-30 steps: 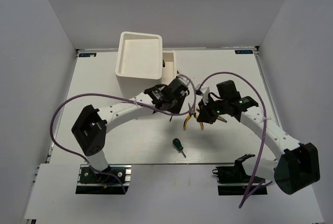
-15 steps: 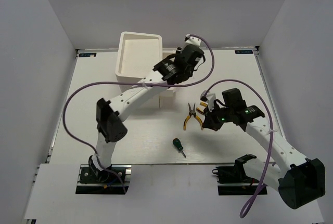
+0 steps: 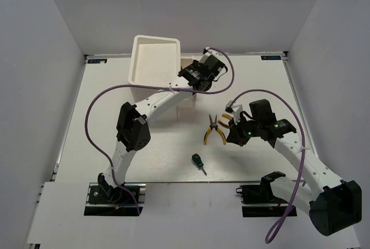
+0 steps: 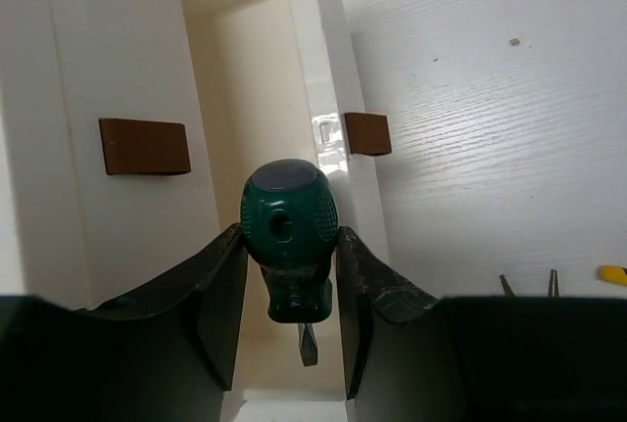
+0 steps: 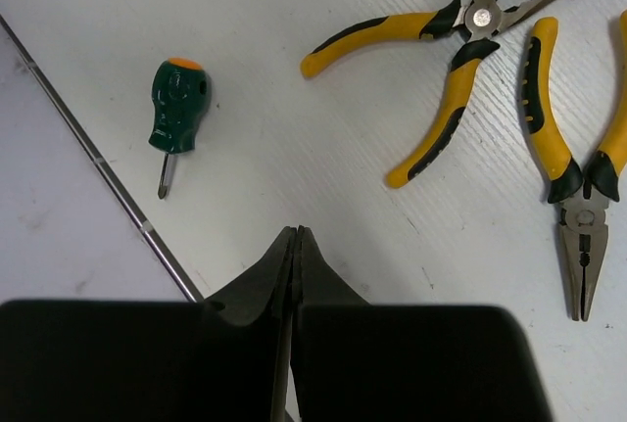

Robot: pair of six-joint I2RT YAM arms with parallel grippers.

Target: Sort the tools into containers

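My left gripper [image 4: 289, 233] is shut on a stubby green-handled screwdriver [image 4: 289, 209], its tip pointing down over an open white drawer [image 4: 245, 118] of the cabinet [image 3: 153, 58]. In the top view this gripper [image 3: 192, 77] hovers at the cabinet's right side. My right gripper [image 5: 297, 237] is shut and empty, low over the table [image 3: 115, 127]. Two yellow-handled pliers [image 5: 460, 45] [image 5: 573, 167] lie ahead of it. A second stubby green screwdriver [image 5: 176, 109] lies to its left, also in the top view [image 3: 199, 162]. The thin long screwdrivers are not in view.
Two brown knobs [image 4: 144, 146] [image 4: 367, 133] mark drawer fronts on either side of the held screwdriver. The table's front metal edge [image 5: 88, 148] runs close to the loose screwdriver. White walls enclose the table on three sides.
My left arm has carried its green screwdriver from above mid-table to the cabinet's drawers. My right arm has drawn back a little to the right, uncovering the pliers.
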